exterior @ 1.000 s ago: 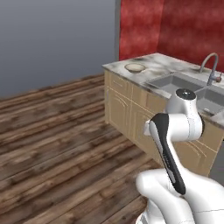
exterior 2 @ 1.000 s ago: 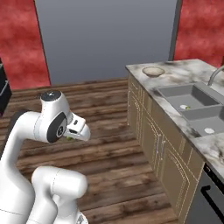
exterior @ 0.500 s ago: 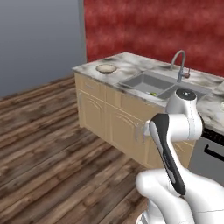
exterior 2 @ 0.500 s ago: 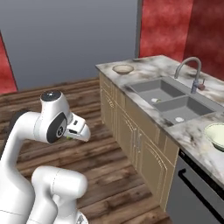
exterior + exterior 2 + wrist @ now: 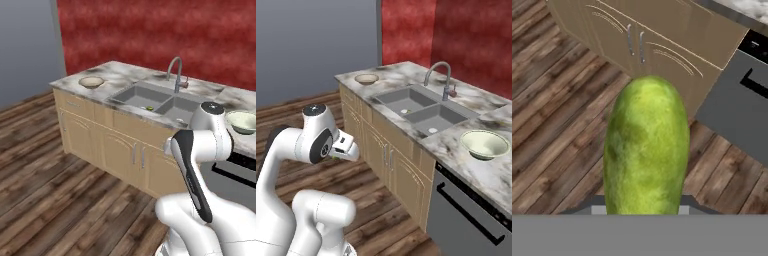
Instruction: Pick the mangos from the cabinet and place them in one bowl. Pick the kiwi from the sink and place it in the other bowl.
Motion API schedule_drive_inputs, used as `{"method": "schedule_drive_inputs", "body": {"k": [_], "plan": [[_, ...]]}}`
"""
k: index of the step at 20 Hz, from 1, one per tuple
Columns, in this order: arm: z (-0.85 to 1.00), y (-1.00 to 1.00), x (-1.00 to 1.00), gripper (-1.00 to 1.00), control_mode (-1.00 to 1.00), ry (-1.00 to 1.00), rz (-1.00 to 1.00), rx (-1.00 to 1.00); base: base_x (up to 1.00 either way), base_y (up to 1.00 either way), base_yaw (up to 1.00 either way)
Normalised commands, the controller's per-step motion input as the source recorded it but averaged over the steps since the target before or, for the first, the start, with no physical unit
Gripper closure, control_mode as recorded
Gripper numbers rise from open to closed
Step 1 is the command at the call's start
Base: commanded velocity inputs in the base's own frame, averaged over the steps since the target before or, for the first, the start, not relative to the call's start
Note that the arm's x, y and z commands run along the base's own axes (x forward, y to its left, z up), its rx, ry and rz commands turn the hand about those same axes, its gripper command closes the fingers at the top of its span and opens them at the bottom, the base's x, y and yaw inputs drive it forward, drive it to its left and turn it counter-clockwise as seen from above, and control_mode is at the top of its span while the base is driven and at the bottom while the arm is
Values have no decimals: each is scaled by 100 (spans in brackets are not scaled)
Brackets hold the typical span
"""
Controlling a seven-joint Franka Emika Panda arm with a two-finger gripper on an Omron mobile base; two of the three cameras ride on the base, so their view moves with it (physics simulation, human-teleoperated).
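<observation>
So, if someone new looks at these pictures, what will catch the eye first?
First the long green mango filling the middle of the hand view, held in the shut gripper above the wooden floor. Next the big white robot arm in front of the marble counter with its grey sink. Then the two bowls at the counter's opposite ends: the cream bowl near the robot and the brown-rimmed bowl far off.

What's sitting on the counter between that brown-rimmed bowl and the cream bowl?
The sink, with its curved faucet, lies between the brown-rimmed bowl and the cream bowl, seen in the right base view.
</observation>
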Motion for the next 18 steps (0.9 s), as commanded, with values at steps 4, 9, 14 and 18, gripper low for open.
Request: {"method": "schedule_drive_inputs", "body": {"k": [4,9,14,18], "plan": [[0,0,0,100,100,0,0,0,31,-4,-32],[0,0,0,100,100,0,0,0,16,-2,-39],[0,0,0,100,100,0,0,0,14,-7,-40],[0,0,0,100,100,0,0,0,12,-8,-41]]}}
